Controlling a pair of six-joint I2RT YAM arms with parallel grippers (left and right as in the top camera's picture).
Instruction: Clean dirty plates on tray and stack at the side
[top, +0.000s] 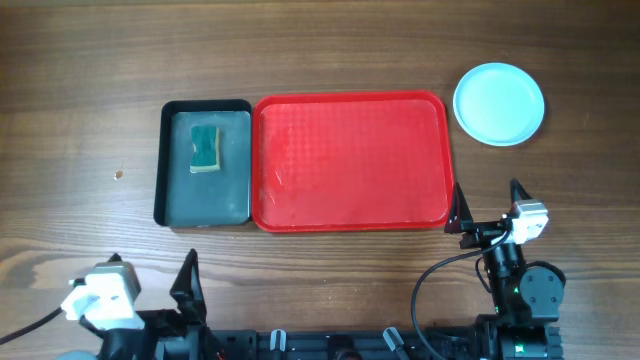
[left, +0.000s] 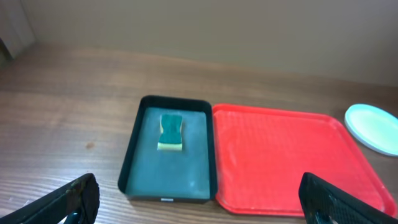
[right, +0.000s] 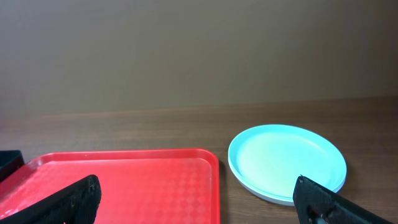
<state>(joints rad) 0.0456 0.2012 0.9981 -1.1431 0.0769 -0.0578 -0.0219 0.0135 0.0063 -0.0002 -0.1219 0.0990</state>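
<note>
While plates (top: 499, 104) sit stacked beside tray (top: 350, 160), left pincer (left: 202, 202), right pincer (right: 199, 202) gape wide.

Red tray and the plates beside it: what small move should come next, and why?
Probably just hold position; the job looks done. The red tray is bare, the plates sit stacked beside it, and the left gripper and right gripper are open, holding nothing.

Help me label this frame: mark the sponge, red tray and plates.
sponge (top: 205, 148), overhead view, centre of its green top.
red tray (top: 350, 160), overhead view, bare middle of its floor.
plates (right: 286, 163), right wrist view, middle of the top plate.
</note>
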